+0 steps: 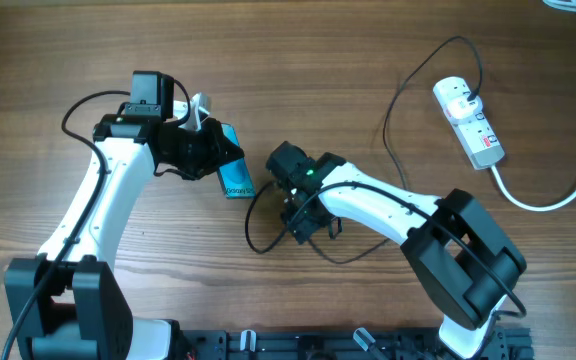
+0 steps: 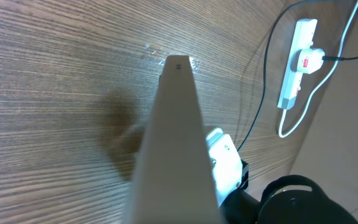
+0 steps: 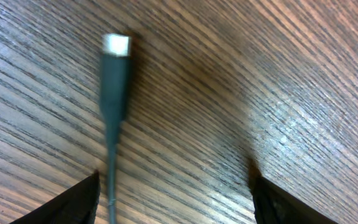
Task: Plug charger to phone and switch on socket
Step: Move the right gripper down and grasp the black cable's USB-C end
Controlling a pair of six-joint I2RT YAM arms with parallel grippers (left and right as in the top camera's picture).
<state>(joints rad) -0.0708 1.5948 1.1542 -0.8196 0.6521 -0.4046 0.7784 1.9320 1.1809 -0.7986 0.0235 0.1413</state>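
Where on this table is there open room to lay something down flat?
Bare wood at the far edge between the left gripper and the charger loop, and the near-right corner below the white lead. Crowded centre: phone, right gripper, charger coils. The socket fills far right.

The tabletop (image 1: pixel 348 40) is brown wood-grain with a faint sheen. The charger (image 3: pixel 115 87) has a matt black sleeve and pale metallic tip. The socket (image 1: pixel 471 125) is glossy white plastic, the phone (image 2: pixel 176 137) smooth-edged and matt.
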